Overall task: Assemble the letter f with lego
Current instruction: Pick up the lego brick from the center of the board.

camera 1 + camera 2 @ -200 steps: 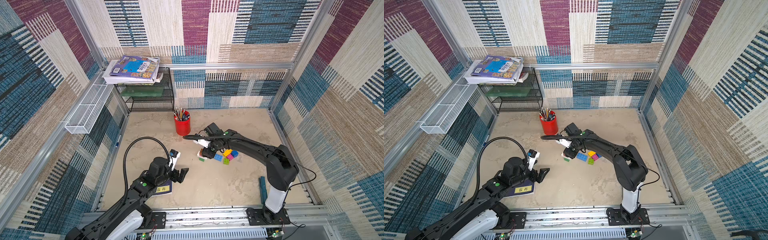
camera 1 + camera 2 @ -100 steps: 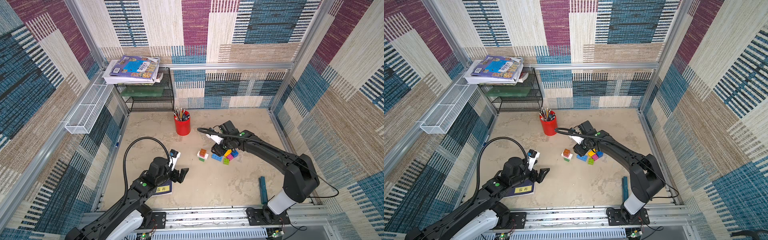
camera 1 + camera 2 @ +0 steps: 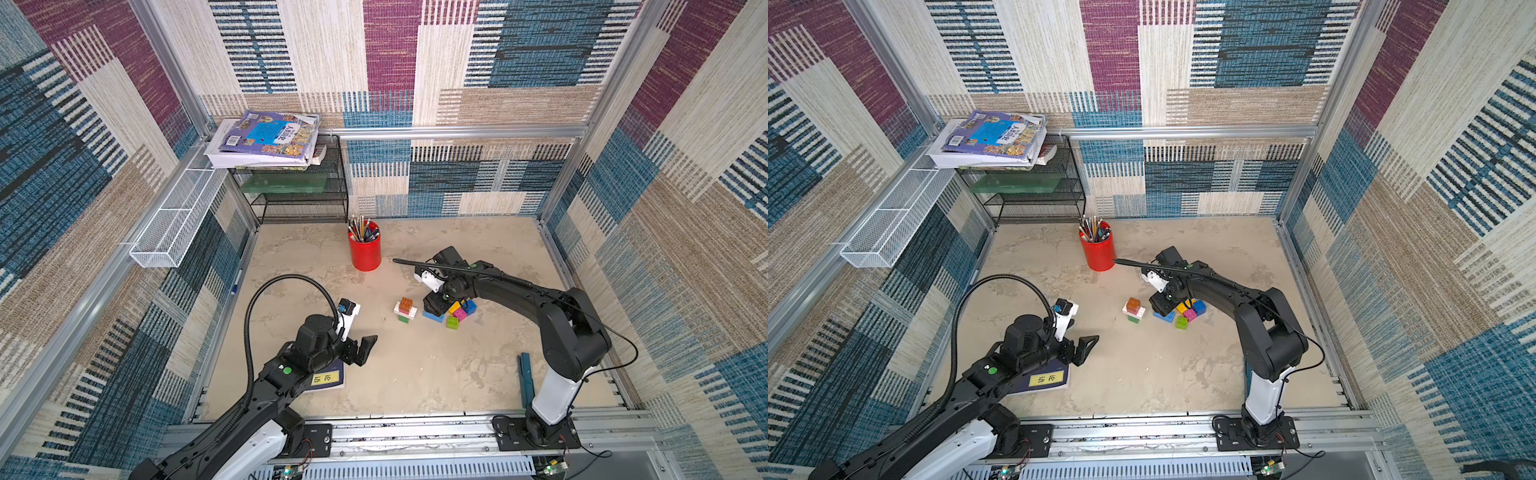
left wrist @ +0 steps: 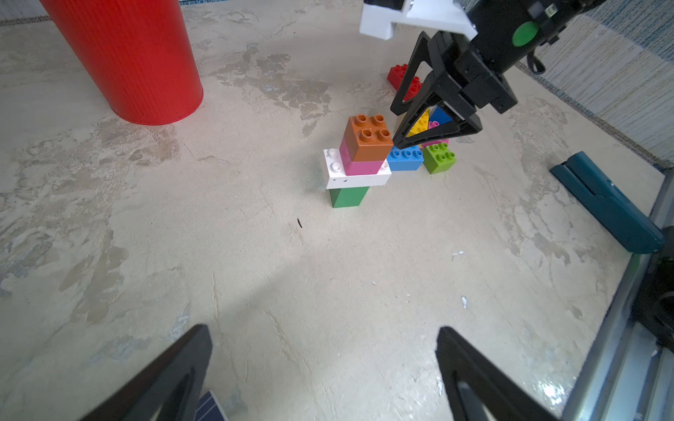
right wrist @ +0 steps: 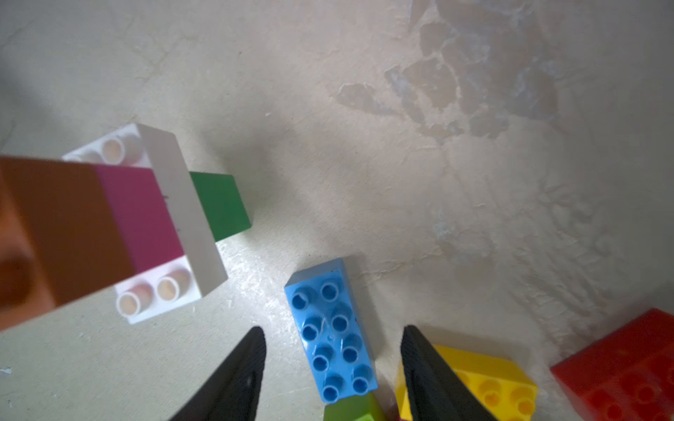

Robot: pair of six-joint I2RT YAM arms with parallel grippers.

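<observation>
Lego bricks [image 3: 453, 313] sit on a mottled beige surface [image 4: 255, 255] between two robot arms. Over the loose pile, the right jaws point down, apart and empty. A blue oblong brick [image 5: 330, 331] lies flat, studs up, in the gap between them, with a sliver of surface showing on either side, so they seem lined up to close across its narrow width. Just outside one jaw sits a yellow brick [image 5: 488, 375], and farther out on that side a red brick [image 5: 627, 364]. Beyond the opposite jaw, near but not touching, stands the part-built letter: a green brick [image 4: 348, 197] at the base, a white oblong brick [image 4: 355, 179] across it, then a pink brick [image 4: 361, 167] and a brown brick [image 4: 370, 144] on top. The white one overhangs the green, likely as a crossbar of the f. Well short of the stack, the left jaws hover wide apart, holding nothing, probably kept out of the way.
</observation>
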